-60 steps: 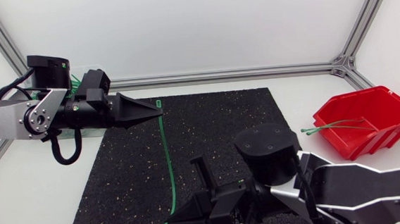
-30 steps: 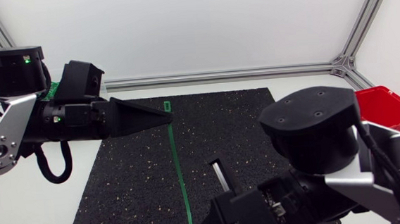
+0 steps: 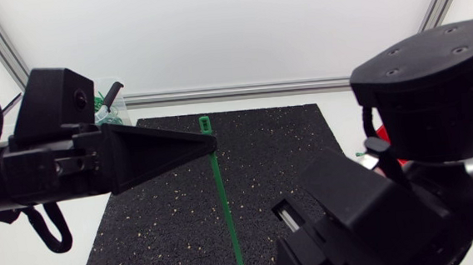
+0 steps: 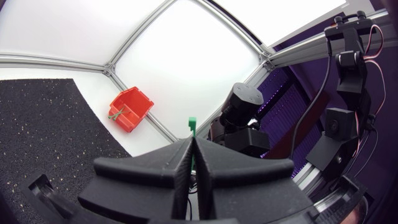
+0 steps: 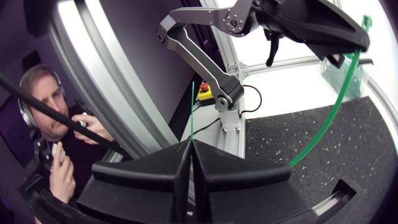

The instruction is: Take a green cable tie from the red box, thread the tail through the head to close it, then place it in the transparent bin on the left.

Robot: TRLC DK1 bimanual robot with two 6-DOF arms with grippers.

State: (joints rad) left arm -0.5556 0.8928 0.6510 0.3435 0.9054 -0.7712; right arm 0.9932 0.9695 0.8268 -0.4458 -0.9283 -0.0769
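Note:
A green cable tie hangs stretched between my two grippers above the black mat. My left gripper is shut on it just below its head; the head pokes out past the left gripper. My right gripper is shut on the thin tail, and the tie's strap arcs from there up to the left fingers. In the head view the right fingertips are hidden at the lower edge under my right arm. The red box holds more ties.
The transparent bin, with green ties in it, stands at the back left beside the speckled black mat. My right arm, close under the head camera, hides most of the red box and the table's right side.
Both arms have risen toward the head camera, carrying the tie up off the mat. The tie now hangs straighter, and the right arm covers the red box.

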